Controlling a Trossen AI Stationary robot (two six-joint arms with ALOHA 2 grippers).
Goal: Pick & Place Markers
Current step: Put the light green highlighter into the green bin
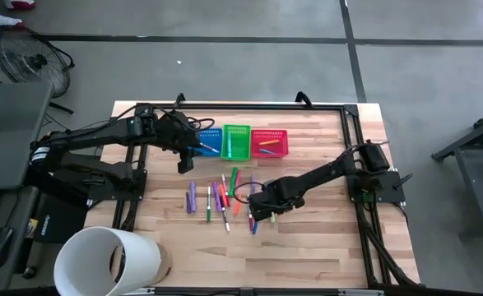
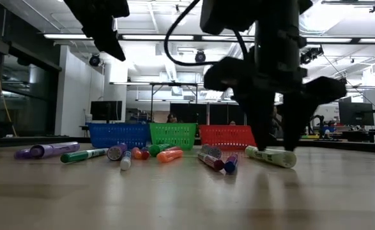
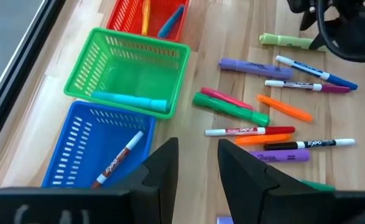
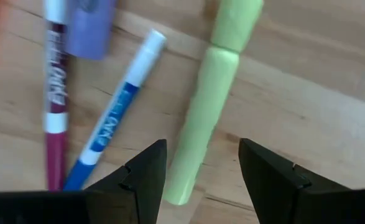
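High view shows the right gripper [image 1: 267,211] low over the wooden table [image 1: 323,238], at the 3 o'clock end of the scattered thin plastic markers [image 1: 216,197]. Its fingers stand apart, empty, astride a pale green marker [image 4: 210,93] lying on the wood. The left gripper [image 1: 183,161] hangs open at 9 o'clock of the blue mesh basket [image 1: 211,141]. Bare board lies toward 6 o'clock.
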